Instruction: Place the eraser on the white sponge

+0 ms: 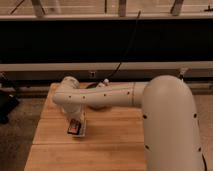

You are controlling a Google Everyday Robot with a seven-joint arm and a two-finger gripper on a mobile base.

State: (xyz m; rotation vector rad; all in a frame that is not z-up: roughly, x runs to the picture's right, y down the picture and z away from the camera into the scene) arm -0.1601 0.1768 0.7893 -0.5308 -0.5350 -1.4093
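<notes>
Smooth white rounded arm [115, 96], small dark screws, pale gripper [78, 126].

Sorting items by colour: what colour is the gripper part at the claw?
Black: the gripper part at the claw, low over the wooden table, camera view.

Black gripper part on the white claw [76, 128], at the tan striped desk's [115, 140] 9 o'clock.
</notes>
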